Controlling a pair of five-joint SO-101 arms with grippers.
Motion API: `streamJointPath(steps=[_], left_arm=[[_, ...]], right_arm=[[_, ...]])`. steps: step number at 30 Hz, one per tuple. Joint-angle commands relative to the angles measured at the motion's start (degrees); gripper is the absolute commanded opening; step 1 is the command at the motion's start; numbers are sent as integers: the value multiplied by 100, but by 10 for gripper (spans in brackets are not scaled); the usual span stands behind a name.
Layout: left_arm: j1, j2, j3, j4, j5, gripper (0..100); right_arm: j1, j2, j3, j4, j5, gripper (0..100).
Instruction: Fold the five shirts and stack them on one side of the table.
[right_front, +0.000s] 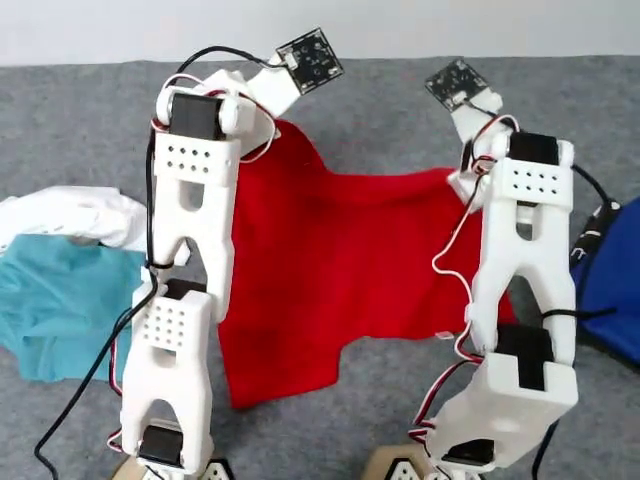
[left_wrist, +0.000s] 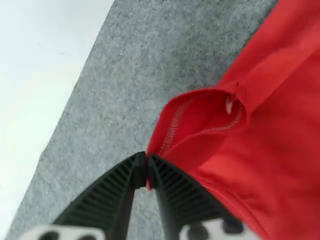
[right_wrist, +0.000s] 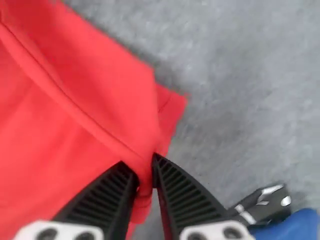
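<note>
Left wrist: gripper (left_wrist: 146, 174) tight on shirt (left_wrist: 265, 130)

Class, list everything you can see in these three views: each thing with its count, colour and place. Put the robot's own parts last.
red shirt: one, red, spread over the middle of the table, between the two arms.
teal shirt: one, teal, on the left arm's side of the table.
white shirt: one, white, crumpled, touching the teal shirt's far edge.
blue shirt: one, blue, at the table's edge beside the right arm.
table: one, grey, under all the shirts.
left arm: one, white, over the red shirt's left edge.
right arm: one, white, over its right edge.
left gripper: one, black fingers, shut on a far corner of the red shirt.
right gripper: one, black fingers, shut on the other far corner.
</note>
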Motion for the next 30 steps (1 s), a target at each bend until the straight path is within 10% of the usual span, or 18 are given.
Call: streamJointPath(steps=[1,14,30], left_arm=[[9,-519,505,176,-167,2],[580,-4158,6782,149,-1363,2],[730,-6514,9771,158,-2119,2]], right_arm=[[13,-549,-396,400,97,10],[681,-505,-387,1631,527,10],[1112,-497,-141,1701,1204,10]])
